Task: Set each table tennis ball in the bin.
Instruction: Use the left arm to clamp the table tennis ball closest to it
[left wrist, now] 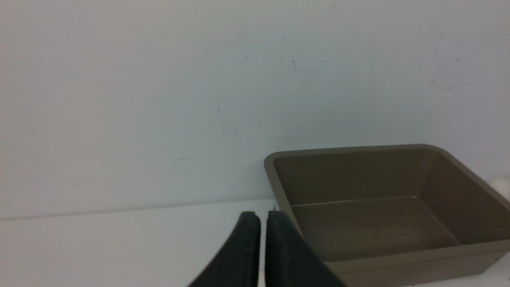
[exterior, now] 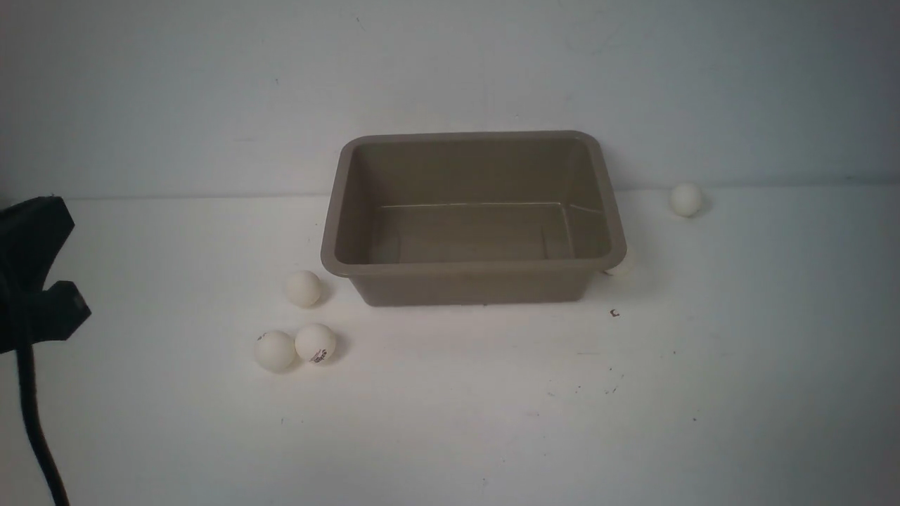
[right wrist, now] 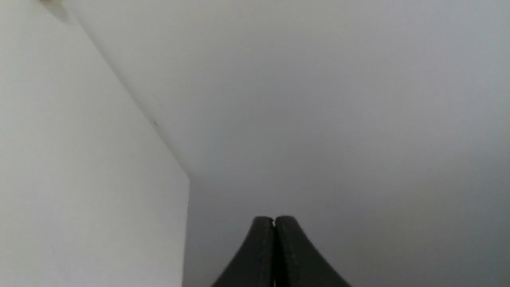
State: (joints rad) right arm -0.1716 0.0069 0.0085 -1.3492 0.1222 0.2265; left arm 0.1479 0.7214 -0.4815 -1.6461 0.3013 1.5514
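Taupe rectangular plastic bin [exterior: 474, 287] is sitting toward the back of the white surface [exterior: 492, 422], and all five small off-white table tennis balls are lying outside it. One ball [exterior: 304, 288] is by its front-left corner, a pair [exterior: 275, 351] [exterior: 316, 343] is side by side nearer the camera, another [exterior: 621, 264] is peeking from behind its front-right corner, and the last [exterior: 685, 199] is sitting farther right. Left fingers [left wrist: 251, 223] and right fingers [right wrist: 263, 225] are both clenched, gripping nothing.
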